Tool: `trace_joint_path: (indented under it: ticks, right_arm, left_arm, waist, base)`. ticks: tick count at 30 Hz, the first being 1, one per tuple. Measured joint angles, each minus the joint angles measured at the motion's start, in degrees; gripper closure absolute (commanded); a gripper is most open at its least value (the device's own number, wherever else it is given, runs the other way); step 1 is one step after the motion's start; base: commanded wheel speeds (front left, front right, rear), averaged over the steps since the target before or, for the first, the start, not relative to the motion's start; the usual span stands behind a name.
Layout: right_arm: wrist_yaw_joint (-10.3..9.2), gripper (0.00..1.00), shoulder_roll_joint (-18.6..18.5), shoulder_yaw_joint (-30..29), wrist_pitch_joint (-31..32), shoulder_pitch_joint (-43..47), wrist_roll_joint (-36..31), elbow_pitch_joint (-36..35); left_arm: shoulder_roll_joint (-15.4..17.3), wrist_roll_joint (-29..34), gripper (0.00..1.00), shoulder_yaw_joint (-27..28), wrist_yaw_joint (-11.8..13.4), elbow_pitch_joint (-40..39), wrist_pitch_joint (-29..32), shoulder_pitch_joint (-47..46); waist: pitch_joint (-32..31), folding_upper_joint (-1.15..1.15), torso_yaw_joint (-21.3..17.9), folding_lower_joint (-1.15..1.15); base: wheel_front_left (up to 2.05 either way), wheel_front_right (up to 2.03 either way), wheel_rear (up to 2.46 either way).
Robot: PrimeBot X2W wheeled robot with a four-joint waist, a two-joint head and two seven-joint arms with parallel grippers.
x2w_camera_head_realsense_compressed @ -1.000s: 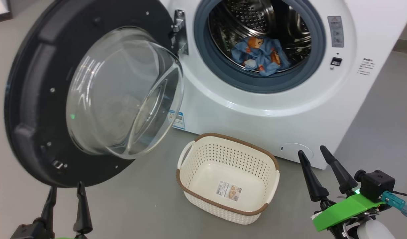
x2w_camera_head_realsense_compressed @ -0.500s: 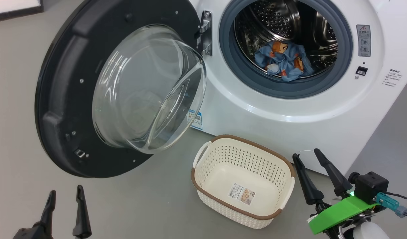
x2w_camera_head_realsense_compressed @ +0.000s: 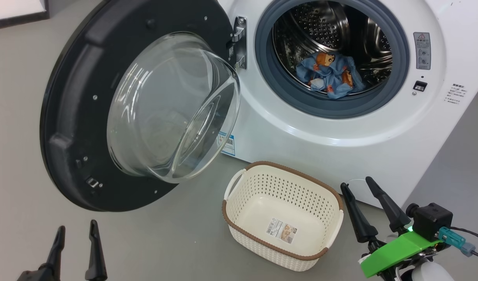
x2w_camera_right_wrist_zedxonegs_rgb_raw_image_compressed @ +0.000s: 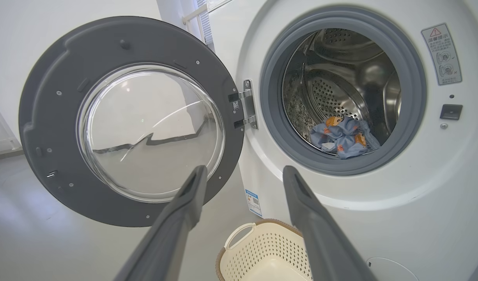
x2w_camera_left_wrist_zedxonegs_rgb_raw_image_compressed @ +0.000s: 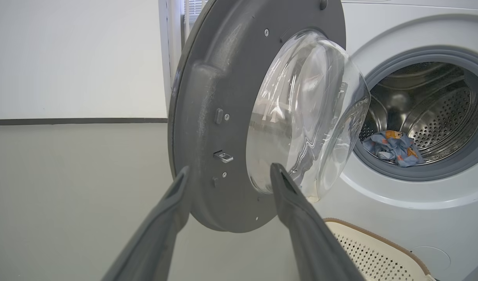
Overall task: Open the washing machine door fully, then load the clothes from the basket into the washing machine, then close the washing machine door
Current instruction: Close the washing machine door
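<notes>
Two dark-fingered hands hang empty before the washing machine [x2w_camera_head_realsense_compressed: 321, 144] in the head view, the left hand [x2w_camera_head_realsense_compressed: 77, 226] at the lower left and the right hand [x2w_camera_head_realsense_compressed: 356, 182] at the lower right, each with its fingers apart. The washing machine door [x2w_camera_head_realsense_compressed: 67, 97] stands swung wide on its hinge [x2w_camera_head_realsense_compressed: 239, 43], its glass bowl [x2w_camera_head_realsense_compressed: 169, 109] bulging toward the camera. The clothes [x2w_camera_head_realsense_compressed: 328, 74], a blue bundle printed with orange-brown figures, lie at the bottom of the steel drum [x2w_camera_head_realsense_compressed: 321, 23]. The basket [x2w_camera_head_realsense_compressed: 239, 230] sits on the grey floor [x2w_camera_head_realsense_compressed: 165, 242] just in front of the machine, its paper label [x2w_camera_head_realsense_compressed: 282, 230] showing on its bare bottom. The left wrist view looks between spread fingers at the door's inner face, with the bundle in the drum beyond and a corner of the basket at lower right. The right wrist view frames the open door, the drum with the bundle, and the basket's rim below, between parted fingers.
</notes>
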Motion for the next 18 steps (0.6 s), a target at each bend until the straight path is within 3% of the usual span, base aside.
trace_joint_path:
  ticks: [18]
  right_arm:
    - [0.00,0.00,-0.01,0.20,0.00,0.01,0.00,0.00]
  left_arm:
    - [0.42,-0.10,0.00,-0.56,0.43,-0.31,0.42,0.21]
  waist:
    - [0.06,0.00,-0.14,0.00]
  base:
    - [0.00,0.00,0.00]
